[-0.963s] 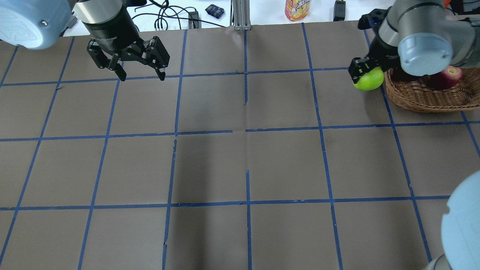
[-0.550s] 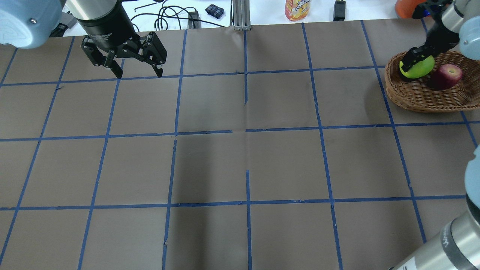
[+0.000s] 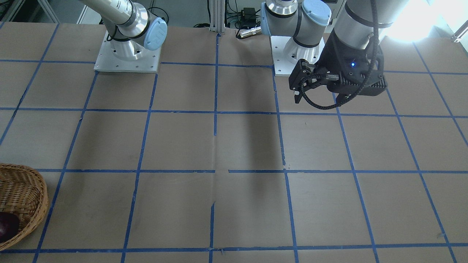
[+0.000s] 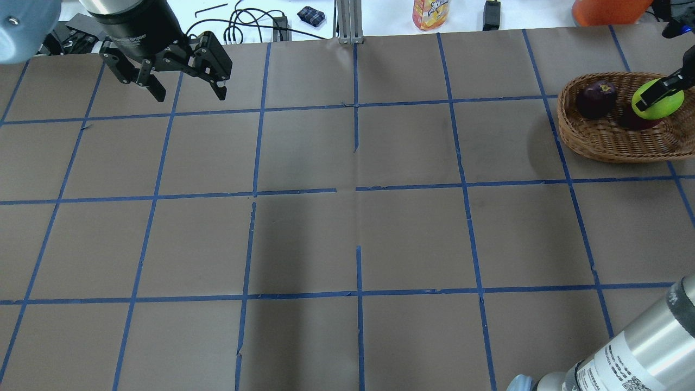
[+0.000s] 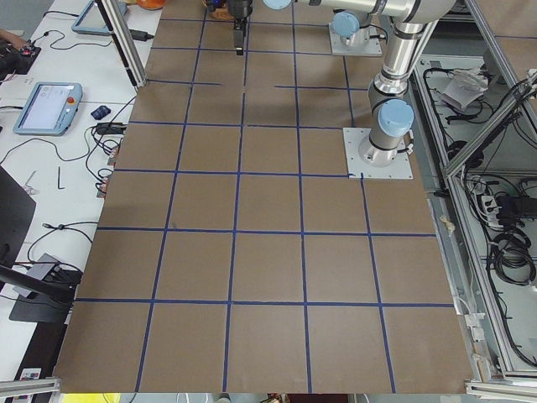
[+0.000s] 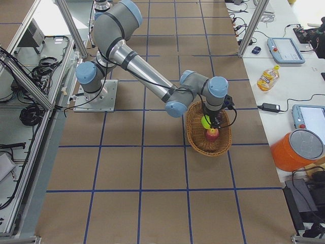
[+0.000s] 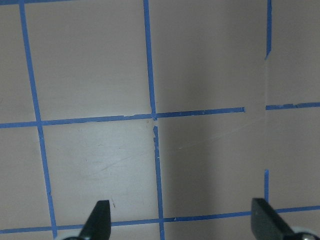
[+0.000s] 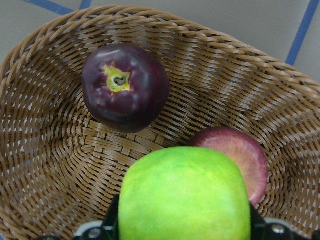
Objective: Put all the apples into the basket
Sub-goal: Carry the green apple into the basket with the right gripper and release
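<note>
The right gripper [image 8: 185, 227] holds the green apple [image 8: 185, 192] between its two fingers, above the inside of the basket [image 8: 45, 150]; I judge it is held there so that a release drops it onto the weave, not outside. The dark apple [image 8: 125, 87] and the red apple [image 8: 242, 160] lie already in the basket; the green one hangs partly over the red one and may knock it. The left gripper [image 4: 190, 96] hangs over the table [image 4: 347, 217], well apart, fingers spread wide and empty; probably only to keep clear.

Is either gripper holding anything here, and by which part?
The right gripper holds the green apple by its opposite sides, above the basket. The left gripper is open and holds nothing.
</note>
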{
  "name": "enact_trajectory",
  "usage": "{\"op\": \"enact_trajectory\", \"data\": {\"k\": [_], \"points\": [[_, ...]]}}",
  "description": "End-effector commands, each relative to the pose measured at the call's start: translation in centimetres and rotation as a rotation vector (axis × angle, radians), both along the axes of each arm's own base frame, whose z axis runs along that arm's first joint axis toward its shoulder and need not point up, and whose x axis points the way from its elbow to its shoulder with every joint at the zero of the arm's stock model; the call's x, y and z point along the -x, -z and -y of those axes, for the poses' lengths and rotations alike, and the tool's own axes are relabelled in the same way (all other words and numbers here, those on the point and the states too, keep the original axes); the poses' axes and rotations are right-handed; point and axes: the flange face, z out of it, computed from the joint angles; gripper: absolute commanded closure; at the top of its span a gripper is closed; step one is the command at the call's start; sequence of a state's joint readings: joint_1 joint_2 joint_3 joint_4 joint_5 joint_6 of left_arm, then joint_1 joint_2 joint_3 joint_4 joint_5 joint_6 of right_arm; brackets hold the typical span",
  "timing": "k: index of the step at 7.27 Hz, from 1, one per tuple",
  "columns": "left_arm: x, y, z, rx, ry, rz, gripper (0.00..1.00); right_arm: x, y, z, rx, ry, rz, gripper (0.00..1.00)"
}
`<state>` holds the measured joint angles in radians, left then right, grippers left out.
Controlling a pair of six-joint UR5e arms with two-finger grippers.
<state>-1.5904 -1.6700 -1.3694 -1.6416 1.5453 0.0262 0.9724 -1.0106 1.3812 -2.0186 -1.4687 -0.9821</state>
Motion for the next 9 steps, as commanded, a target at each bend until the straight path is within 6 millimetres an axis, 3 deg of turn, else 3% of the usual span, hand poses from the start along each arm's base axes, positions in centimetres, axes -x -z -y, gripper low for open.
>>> {"op": "enact_trajectory", "data": {"k": [1,3,4,6,7,8,9], "points": [[-0.1,0.2,0.4,0.004,-0.006,-0.002,0.0,-0.3,0.0,-0.1,0.0,-0.005,0.008,0.0],[0.3,0.6,0.5,-0.007,-0.001,-0.001,0.0,-1.2,-0.7,-0.1,-0.027,-0.015,0.028,0.0],[0.2,0.2,-0.2,-0.007,-0.001,-0.001,0.0,-2.3,-1.9,-0.2,-0.039,-0.028,0.038,0.0],[0.2,0.2,0.0,-0.001,-0.001,-0.002,0.0,-5.8,-6.3,-0.1,-0.044,-0.058,0.04,0.0],[0.2,-0.3,-0.1,0.004,-0.001,0.001,0.0,-8.2,-9.1,-0.5,-0.047,-0.047,0.05,0.0],[0.1,0.1,0.1,-0.002,-0.001,0.001,0.0,-13.0,-13.3,-1.6,-0.062,0.013,0.062,0.0],[0.1,0.1,-0.2,-0.004,-0.001,0.001,0.0,-19.2,-17.3,-3.6,-0.087,0.106,0.07,0.0]]}}
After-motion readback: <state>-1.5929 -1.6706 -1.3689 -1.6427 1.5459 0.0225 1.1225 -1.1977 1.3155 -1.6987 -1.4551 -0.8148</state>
